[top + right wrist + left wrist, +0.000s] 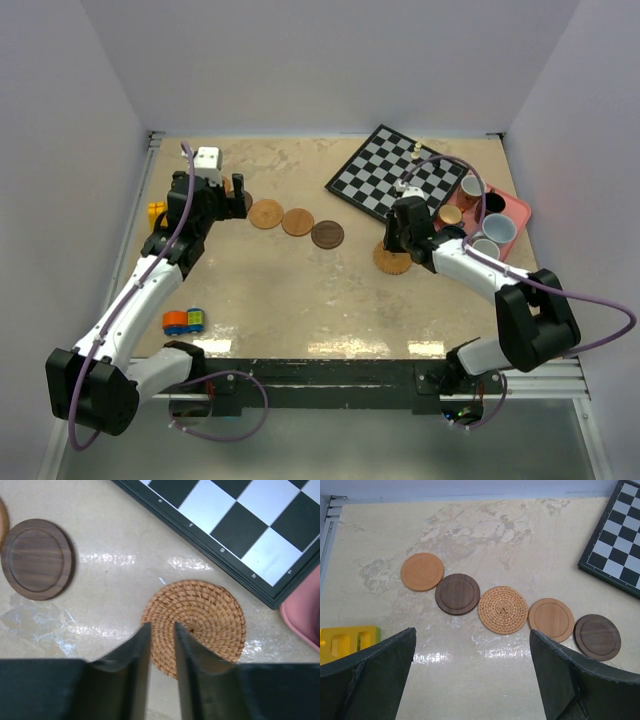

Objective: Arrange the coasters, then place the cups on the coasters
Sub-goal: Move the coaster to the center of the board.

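Coasters, count: six flat round discs. Two smooth orange-tan wooden coasters [422, 571], two dark brown wooden coasters [457, 594] with raised rims, two coiled woven rattan coasters [503, 609].
Row: five lie close-set, edges touching or nearly so, ahead of the left gripper [472, 632].
Left jaws: spread wide, holding nothing.
Right gripper [162, 627]: jaws drawn to a narrow slit, tips over the other woven rattan coaster [210, 615]. It is not pinched.
Cups: small handleless cups [497, 229] in a pink tray [520, 212], to the right of that gripper. Count unclear, arm hides some.
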`<state>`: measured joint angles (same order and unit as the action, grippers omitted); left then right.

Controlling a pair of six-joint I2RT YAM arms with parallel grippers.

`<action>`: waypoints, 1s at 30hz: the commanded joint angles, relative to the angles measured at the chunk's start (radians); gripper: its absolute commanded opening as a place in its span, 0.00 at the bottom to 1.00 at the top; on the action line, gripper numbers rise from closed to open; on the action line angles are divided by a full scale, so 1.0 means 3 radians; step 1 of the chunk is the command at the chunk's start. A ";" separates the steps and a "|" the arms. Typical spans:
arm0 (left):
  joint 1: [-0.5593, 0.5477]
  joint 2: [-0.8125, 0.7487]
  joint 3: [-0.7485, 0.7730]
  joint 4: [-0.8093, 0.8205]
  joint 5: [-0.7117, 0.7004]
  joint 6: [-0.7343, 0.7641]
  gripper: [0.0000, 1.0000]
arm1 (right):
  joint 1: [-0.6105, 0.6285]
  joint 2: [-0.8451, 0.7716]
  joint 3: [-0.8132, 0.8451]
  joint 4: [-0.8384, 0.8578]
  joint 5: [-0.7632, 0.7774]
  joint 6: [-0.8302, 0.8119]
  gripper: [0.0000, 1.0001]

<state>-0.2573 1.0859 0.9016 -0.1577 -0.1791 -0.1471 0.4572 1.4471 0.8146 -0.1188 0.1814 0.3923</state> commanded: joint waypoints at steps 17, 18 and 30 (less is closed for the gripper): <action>0.0024 -0.0020 -0.0035 0.0168 0.0040 -0.0031 1.00 | -0.0389 0.0310 -0.0154 0.0110 -0.0180 0.0098 0.01; 0.0024 -0.0015 -0.0030 0.0163 0.0045 -0.0031 1.00 | -0.0389 0.0330 -0.0159 0.0110 -0.0200 0.0103 0.01; 0.0024 0.0011 -0.0029 0.0158 0.0034 -0.0026 1.00 | -0.0333 0.0535 -0.0138 0.0171 -0.0298 0.0047 0.00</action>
<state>-0.2573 1.0863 0.8936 -0.1501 -0.1783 -0.1471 0.3412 1.5845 0.7815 -0.0605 0.1097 0.4072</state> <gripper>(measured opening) 0.997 0.007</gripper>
